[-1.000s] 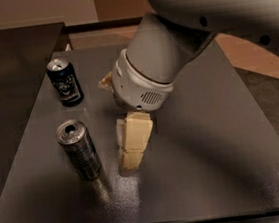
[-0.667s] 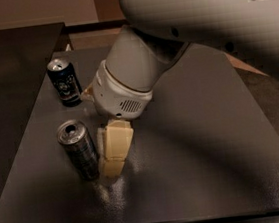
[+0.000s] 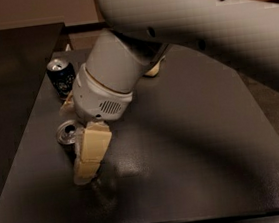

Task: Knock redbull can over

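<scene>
On my feed, the far left is taken up by a second dark surface that lies beyond the table's left edge. The table itself is a dark, matte, faintly speckled top that fills most of the view.

Toward its back left corner stands the dark blue-black can. It is upright, with its silver lid facing up and a pale graphic on its side.

In front of that, nearer to me and apart from it, is the redbull can. I see only its shiny silver top and a sliver of body below; the rest is hidden behind the gripper. The lid faces upward, so the can looks upright to me, though with so much covered I would not swear it isn't leaning.

The gripper is down low over the front left part of the table, just to the right of the redbull can. Its cream-coloured end overlaps the can's right side in my view and is held above the tabletop. I cannot tell whether the gripper is spread or closed from this angle.

Above it sits the white wrist housing, with a small vent grille and a tan ring. From there the thick white arm runs up and off to the top right, throwing a broad shadow across the middle of the table.
</scene>
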### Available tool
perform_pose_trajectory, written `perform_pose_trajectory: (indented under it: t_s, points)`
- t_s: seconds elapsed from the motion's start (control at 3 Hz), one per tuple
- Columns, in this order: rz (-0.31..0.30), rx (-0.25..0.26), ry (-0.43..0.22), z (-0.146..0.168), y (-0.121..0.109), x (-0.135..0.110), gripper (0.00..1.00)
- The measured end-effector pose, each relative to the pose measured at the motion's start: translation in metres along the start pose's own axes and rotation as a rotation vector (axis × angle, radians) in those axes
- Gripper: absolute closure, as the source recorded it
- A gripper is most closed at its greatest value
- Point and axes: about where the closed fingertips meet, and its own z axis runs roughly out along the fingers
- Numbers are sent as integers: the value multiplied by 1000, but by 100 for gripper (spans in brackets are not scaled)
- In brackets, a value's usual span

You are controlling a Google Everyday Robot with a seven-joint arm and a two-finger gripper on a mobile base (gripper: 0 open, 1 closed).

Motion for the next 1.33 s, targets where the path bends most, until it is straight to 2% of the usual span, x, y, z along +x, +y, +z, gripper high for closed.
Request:
perform_pose_trajectory:
  t_s: [0.67, 1.0, 1.33]
  points:
    - [-7, -7, -33, -14, -1, -8, 65]
    - [-24, 33, -13, -35, -6, -14, 88]
    - [-149, 105, 55, -57, -13, -30, 100]
